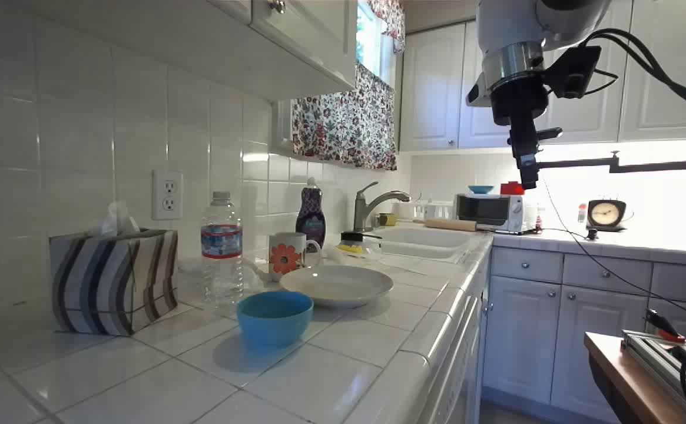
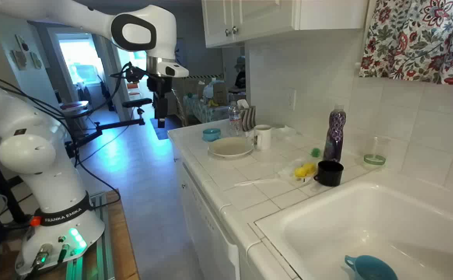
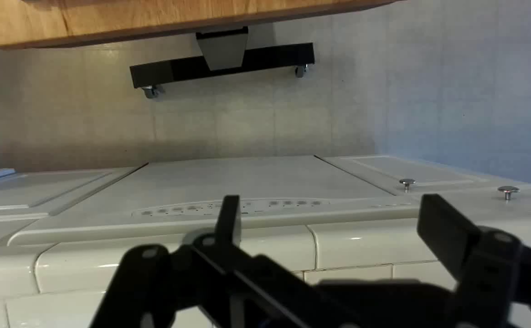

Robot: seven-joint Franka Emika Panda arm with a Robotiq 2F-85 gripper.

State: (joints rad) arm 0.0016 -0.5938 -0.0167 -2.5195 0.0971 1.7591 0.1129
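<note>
Robotiq gripper (image 3: 331, 221): a black, angular linkage, hanging high with its fingertips down. I find its two flat, blocky fingers spread wide apart; beyond the gap, in the wrist view, lie the rounded front edge of the tiled countertop (image 3: 365, 248) and a dishwasher (image 3: 256, 177) with a plain white front and a row of buttons.

The tiles are glossy white squares with thin seams. In an exterior view, toward the front edge, stand a smooth, rounded blue bowl (image 1: 275, 325) at the near end and a shallow white plate (image 1: 337, 284) farther along to the right. They are just beside each other and well apart from the gripper; I cannot tell whether they touch.

Past the plate, toward the white-tiled wall (image 1: 136, 135), a cylindrical white mug (image 1: 285, 259) with an orange flower stands upright. To its left is a clear plastic water bottle (image 1: 222, 241), upright, with a blue and red label; farther left, a block-shaped tissue box (image 1: 113, 282) with wavy stripes and a soft white tuft at the top. A waisted purple dish-soap bottle (image 2: 334, 134) shows in both exterior views.

In an exterior view a squat black mug (image 2: 329, 174) stands just beside the smooth white sink (image 2: 327, 217), which holds a blue cup (image 2: 374, 269) with a loop handle
</note>
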